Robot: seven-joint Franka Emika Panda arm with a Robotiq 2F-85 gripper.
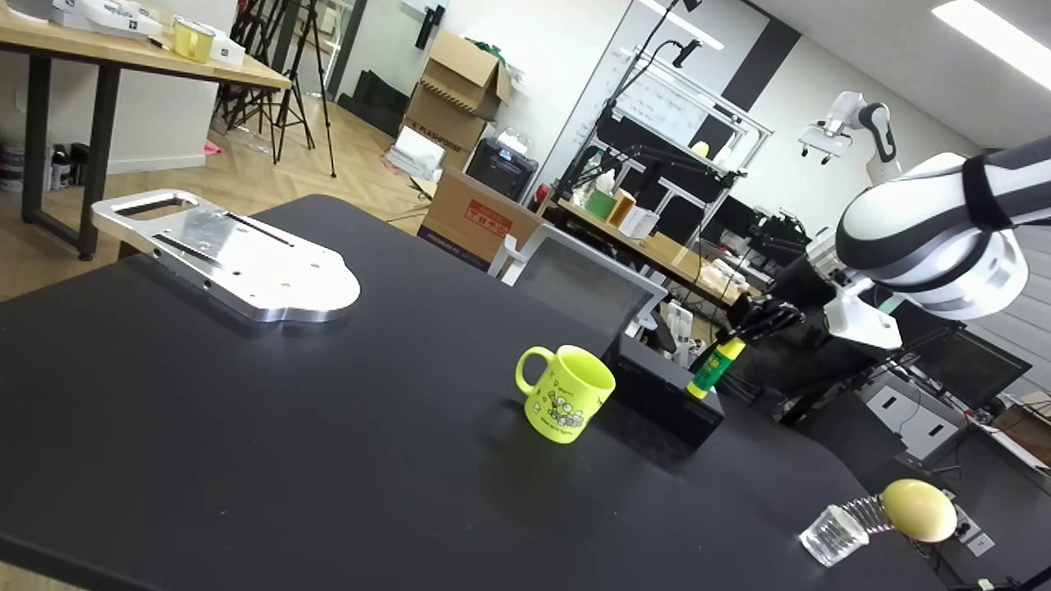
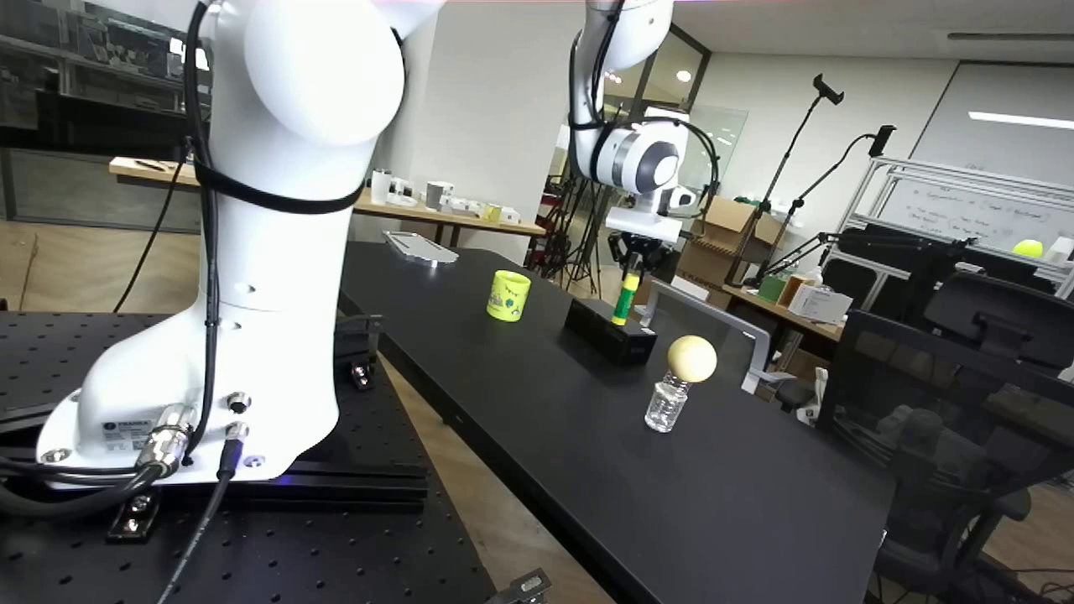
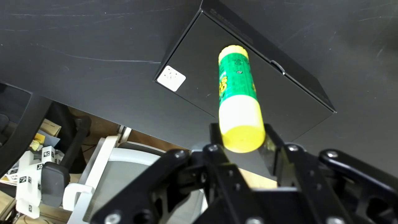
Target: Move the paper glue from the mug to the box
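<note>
Paper glue [image 3: 238, 90], cylindrical, between fingers [image 3: 274, 137]

Silvery metal plate [image 1: 254, 258], yellow ball [image 1: 920, 510] on spring [image 1: 867, 515], cardboard cartons [image 1: 452, 217]

Paper glue [image 3: 238, 90], green label, yellow ends: we see it about upright over black box [image 3: 270, 90], contact unclear | Box: low, lid closed, on counter [image 1: 345, 460] | Lime-green mug [image 1: 566, 398]: upright on counter near box, side handle, dark print

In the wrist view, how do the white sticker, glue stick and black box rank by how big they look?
1. black box
2. glue stick, nearer than the box, so it looks enlarged
3. white sticker
</note>
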